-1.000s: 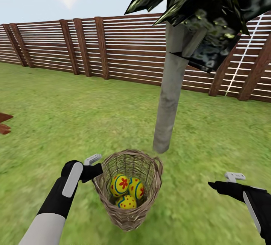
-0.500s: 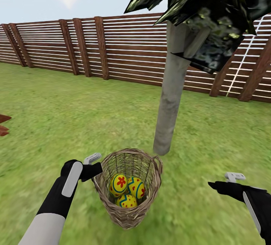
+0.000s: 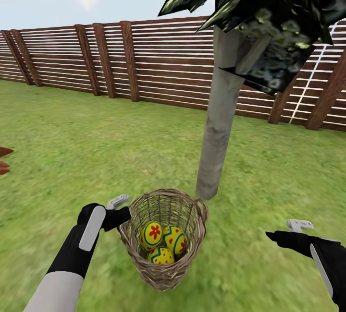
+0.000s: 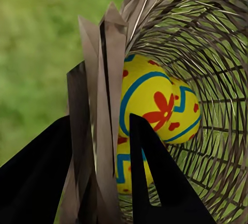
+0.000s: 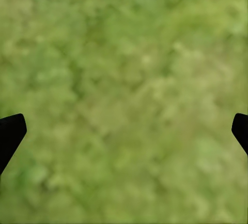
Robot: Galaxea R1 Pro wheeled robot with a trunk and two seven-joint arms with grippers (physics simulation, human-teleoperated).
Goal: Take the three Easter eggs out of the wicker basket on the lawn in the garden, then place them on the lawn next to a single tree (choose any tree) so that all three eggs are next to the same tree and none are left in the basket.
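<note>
At the far left edge of the head view, a brown leafy tip (image 3: pixel 4 158) enters over the lawn (image 3: pixel 72 149), which lies open and flat up to the wooden fence (image 3: pixel 110 57). The left gripper (image 3: pixel 121 211) is closed on the rim of the wicker basket (image 3: pixel 166 259); in the left wrist view its black fingers (image 4: pixel 155 177) stand one on each side of the woven wall. The basket is tilted, its mouth turned toward the head camera, and the three Easter eggs (image 3: pixel 162 242) lie together inside, touching each other. Just behind the basket the pale grey trunk of the tree (image 3: pixel 218 125) rises from the grass, near but apart. To the right, the right gripper (image 3: pixel 288 233) hangs over bare grass, wide open and holding nothing.
</note>
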